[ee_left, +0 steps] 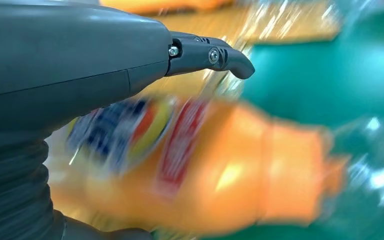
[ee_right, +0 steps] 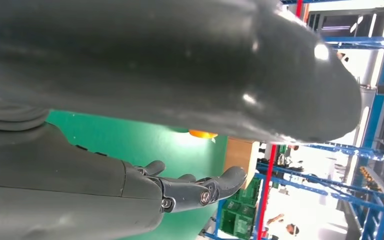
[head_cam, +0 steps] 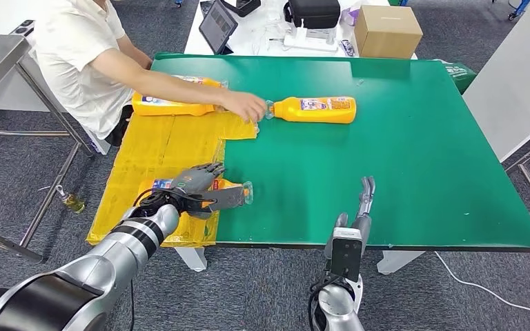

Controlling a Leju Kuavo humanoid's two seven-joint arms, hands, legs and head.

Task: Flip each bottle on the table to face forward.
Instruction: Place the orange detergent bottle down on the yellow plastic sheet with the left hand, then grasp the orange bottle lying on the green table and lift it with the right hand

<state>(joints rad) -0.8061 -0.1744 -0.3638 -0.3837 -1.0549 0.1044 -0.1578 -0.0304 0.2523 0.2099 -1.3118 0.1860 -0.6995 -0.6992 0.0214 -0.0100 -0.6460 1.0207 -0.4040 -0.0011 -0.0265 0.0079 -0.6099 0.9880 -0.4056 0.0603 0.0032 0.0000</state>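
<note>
Three orange bottles lie on their sides. The near bottle (head_cam: 238, 187) rests on the yellow mat (head_cam: 152, 155) at the table's front left. My left hand (head_cam: 200, 187) hovers over it, fingers spread on the far side and wrist camera across its neck. In the left wrist view this bottle (ee_left: 220, 175) is blurred, with a gap under my fingers (ee_left: 215, 55). A second bottle (head_cam: 317, 109) lies mid-table, and a person's hand (head_cam: 245, 105) touches its cap. The third bottle (head_cam: 169, 105) lies behind that arm. My right hand (head_cam: 363, 203) is at the front edge, fingers (ee_right: 200, 192) straight and empty.
The green table (head_cam: 414, 158) has bare room on its right half. A person (head_cam: 83, 55) sits at the far left corner. Behind it a white table holds a tablet (head_cam: 217, 26), a black bag (head_cam: 312, 12) and a cardboard box (head_cam: 386, 31). A metal table (head_cam: 0, 52) stands at the left.
</note>
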